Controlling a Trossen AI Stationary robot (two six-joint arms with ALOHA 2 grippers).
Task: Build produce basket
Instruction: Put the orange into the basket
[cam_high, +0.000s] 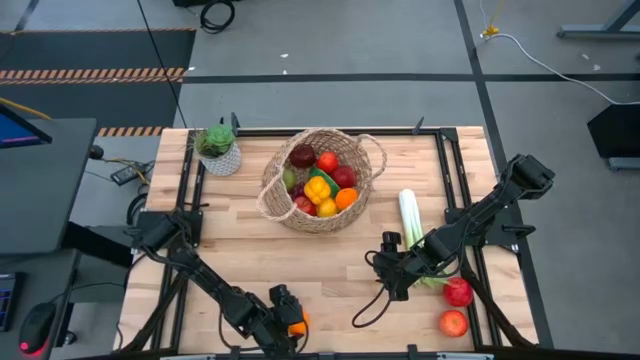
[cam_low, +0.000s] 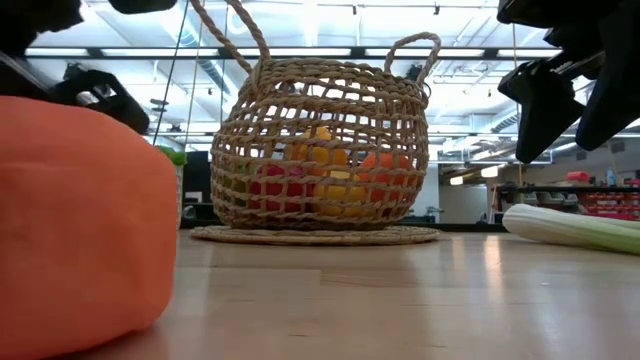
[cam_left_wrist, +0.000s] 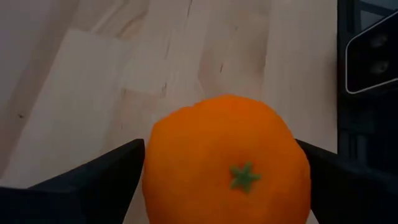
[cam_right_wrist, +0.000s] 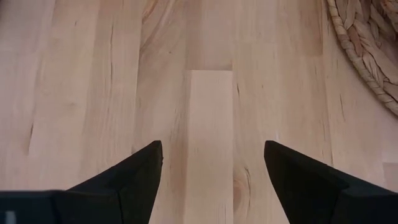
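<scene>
The woven basket (cam_high: 322, 180) (cam_low: 320, 150) stands on its flat base at the table's far middle and holds several fruits: red apples, a yellow one, an orange, a purple one. An orange (cam_high: 297, 323) (cam_left_wrist: 227, 162) (cam_low: 70, 220) sits at the near edge between the fingers of my left gripper (cam_high: 285, 318) (cam_left_wrist: 221, 149). My right gripper (cam_high: 385, 262) (cam_right_wrist: 213, 149) hangs open over bare wood, right of the basket. Behind it the green-white leek (cam_high: 408, 220) (cam_low: 570, 225) lies flat. Two red apples (cam_high: 458, 292) (cam_high: 452, 323) rest near the right near corner. My left gripper is open around the orange, one finger (cam_left_wrist: 118, 168) on each side of the fruit. The green stem mark (cam_left_wrist: 244, 176) faces the wrist camera. In the low view the orange's underside (cam_low: 90, 325) seems to lie on the table.
A small white pot with a green plant (cam_high: 218, 148) stands at the far left, beside the basket. Dark frame rails (cam_high: 190, 200) run along both sides of the table. A black cable (cam_high: 370, 310) trails below the right gripper. Bare wood lies between the two grippers.
</scene>
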